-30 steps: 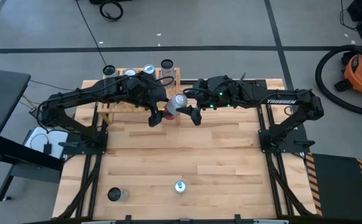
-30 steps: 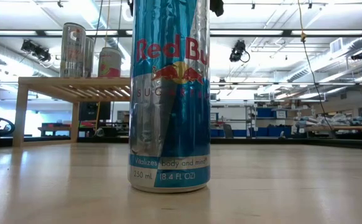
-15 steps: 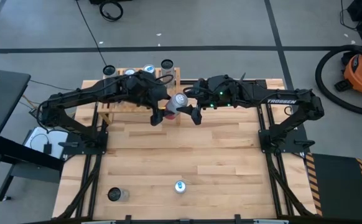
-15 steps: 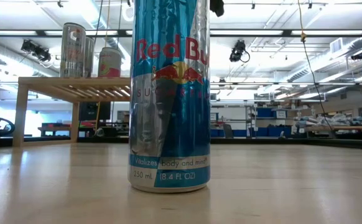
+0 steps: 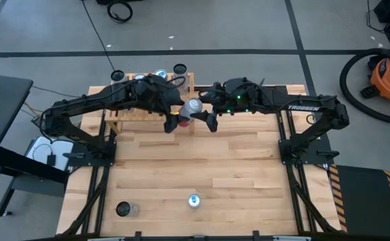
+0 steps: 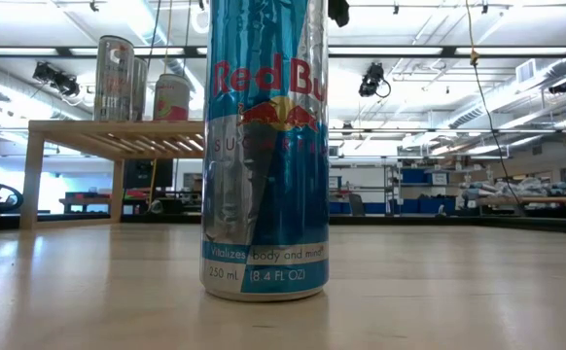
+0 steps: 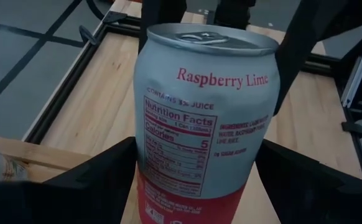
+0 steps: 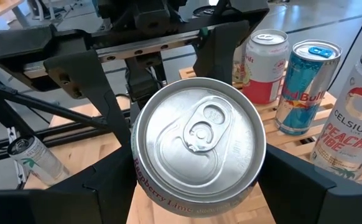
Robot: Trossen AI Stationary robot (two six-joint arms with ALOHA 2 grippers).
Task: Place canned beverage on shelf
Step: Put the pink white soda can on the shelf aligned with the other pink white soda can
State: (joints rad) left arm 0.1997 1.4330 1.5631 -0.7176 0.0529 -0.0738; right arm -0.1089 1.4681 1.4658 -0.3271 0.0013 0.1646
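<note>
The right gripper clamps one pale silver-and-red "Raspberry Lime" drink can (image 5: 193, 109) above the far-centre of the table, just right of the slatted pale-wood shelf (image 5: 122, 111).

Left gripper (image 5: 175, 120) has the can's lower body between its open dark fingers (image 7: 88, 186), while the right gripper (image 5: 206, 111) grips it near the silver lid, one finger (image 8: 100, 186) on each side. On the shelf stand a white-and-red can (image 8: 263, 65), a blue-and-silver Red Bull can (image 8: 307, 84) and a white Celsius can (image 8: 350, 124). Near the table's front edge, well apart from the arms, a blue-and-silver Red Bull can (image 6: 265, 146) stands upright on the light plank tabletop (image 5: 235, 161), with a white dark-topped drink can to its left.
</note>
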